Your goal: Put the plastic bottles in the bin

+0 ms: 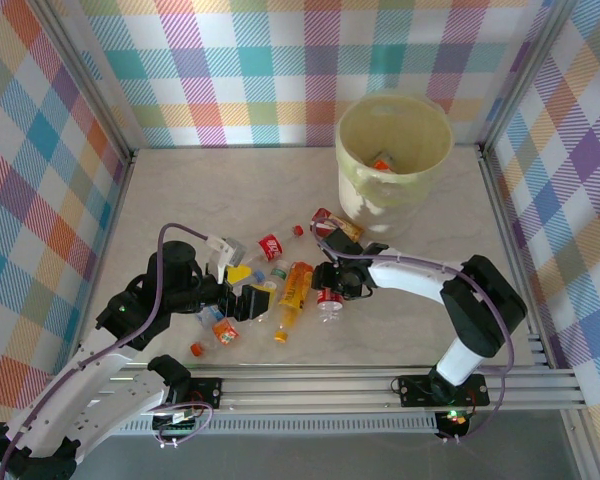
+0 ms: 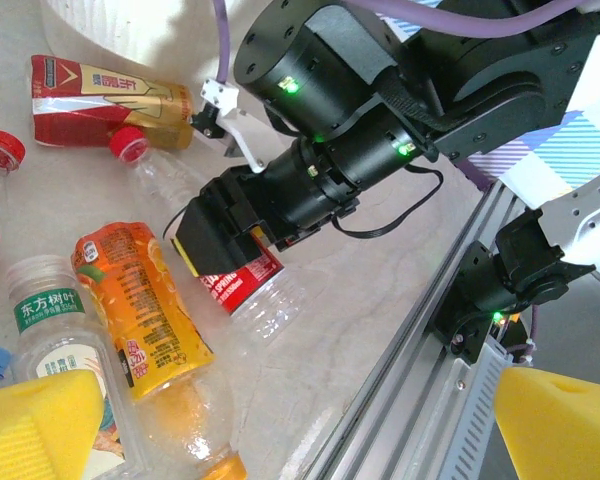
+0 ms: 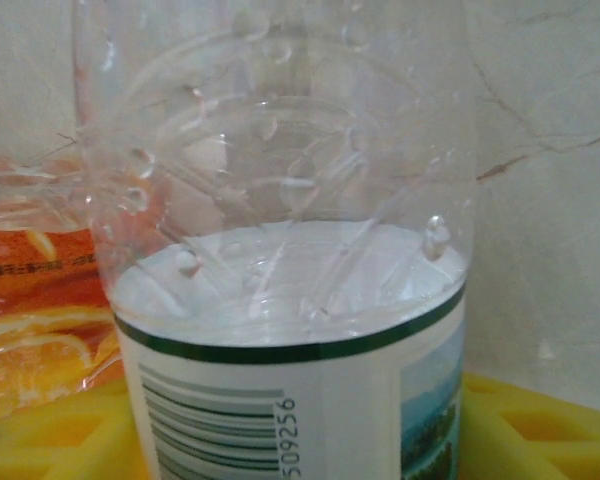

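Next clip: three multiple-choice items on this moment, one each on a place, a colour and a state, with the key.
1. Where on the table does the bin stand? A near left; B centre; C far right.
2. In the left wrist view, what colour is the label on the bottle between the jaws of the right gripper? A blue; B red; C purple.
3. How do the jaws of the left gripper stand? A wide open; B shut on a bottle; C shut on a cap.
Key: 1 C, it stands far right, beyond the bottles. 2 B, a red label shows beside the black jaw. 3 A, its yellow pads sit far apart.
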`<state>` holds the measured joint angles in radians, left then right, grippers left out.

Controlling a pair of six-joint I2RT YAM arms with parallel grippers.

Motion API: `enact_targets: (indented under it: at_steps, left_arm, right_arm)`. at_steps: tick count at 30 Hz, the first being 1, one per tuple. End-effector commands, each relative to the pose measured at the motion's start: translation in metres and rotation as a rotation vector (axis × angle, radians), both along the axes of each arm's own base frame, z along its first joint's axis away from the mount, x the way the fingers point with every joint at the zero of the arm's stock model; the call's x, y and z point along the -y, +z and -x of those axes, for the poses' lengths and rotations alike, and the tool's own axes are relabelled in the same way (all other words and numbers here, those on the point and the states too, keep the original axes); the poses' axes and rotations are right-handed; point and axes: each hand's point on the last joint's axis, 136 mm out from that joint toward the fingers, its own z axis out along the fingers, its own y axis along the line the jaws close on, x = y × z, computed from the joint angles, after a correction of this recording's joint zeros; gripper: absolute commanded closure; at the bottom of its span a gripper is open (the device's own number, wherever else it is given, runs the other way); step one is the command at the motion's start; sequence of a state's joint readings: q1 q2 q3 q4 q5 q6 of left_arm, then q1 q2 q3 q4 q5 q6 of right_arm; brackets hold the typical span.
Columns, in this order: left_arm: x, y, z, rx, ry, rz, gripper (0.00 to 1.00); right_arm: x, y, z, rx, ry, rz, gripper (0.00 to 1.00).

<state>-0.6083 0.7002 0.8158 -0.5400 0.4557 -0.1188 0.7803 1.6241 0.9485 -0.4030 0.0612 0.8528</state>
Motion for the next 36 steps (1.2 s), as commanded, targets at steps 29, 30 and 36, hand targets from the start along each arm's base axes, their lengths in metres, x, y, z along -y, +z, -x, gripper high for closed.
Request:
enact_targets:
  at_steps: [29,30,36]
  left_arm:
    - [-0.033,0.062,0.011,0.441,0.144,0.34,0.0]
    - [-0.033,0.062,0.011,0.439,0.143,0.34,0.0]
    - [-0.03,0.062,0.011,0.432,0.134,0.348,0.0]
  right_arm:
    - [-0.006,0.221,-0.023,0.634,0.335,-0.107,0.34]
    - [-0.006,0.23,-0.025,0.654,0.337,-0.1,0.34]
    - [-0.003,0.284,-0.05,0.8,0.332,-0.012,0.34]
